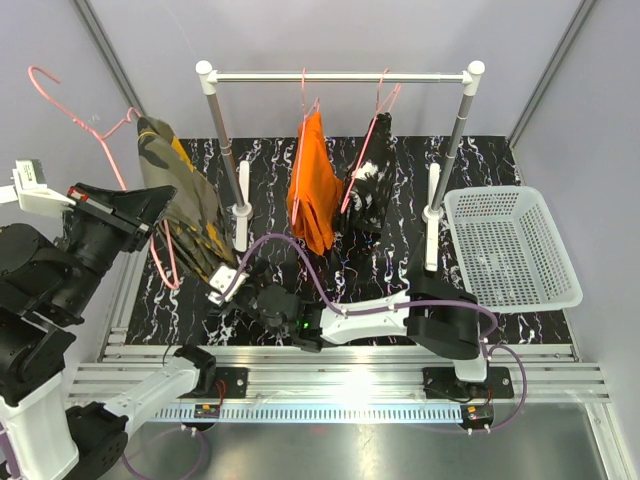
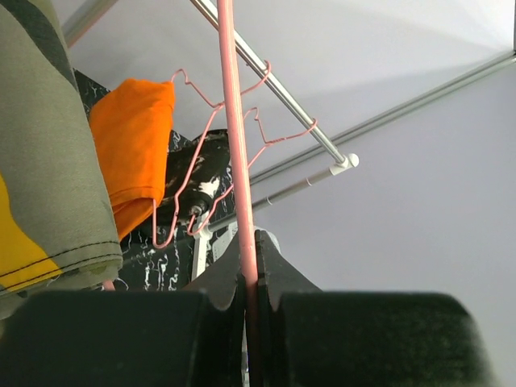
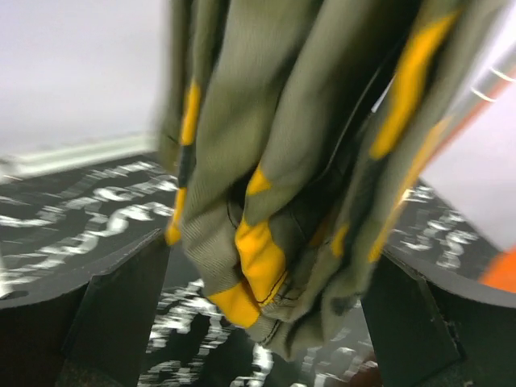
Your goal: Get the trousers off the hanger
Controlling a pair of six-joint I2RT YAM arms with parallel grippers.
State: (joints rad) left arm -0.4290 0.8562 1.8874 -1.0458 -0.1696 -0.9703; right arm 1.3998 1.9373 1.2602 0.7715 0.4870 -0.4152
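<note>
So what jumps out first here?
The camouflage trousers, held up at the left on a pink hanger pinched in the left gripper, with the right gripper open around their lower end. Behind, bright orange trousers and black trousers hang from the rail, and a white basket sits at the right.

A robot test cell in a lab; bare pale walls (image 1: 400, 40) close in a black marbled table (image 1: 400, 262); aluminium rails (image 1: 560, 375) carry the arm bases (image 1: 455, 382); beyond the right hand (image 1: 222, 285) stands a small clothes rack (image 1: 340, 76), a white plastic basket (image 1: 510, 245) to that hand's right.
</note>
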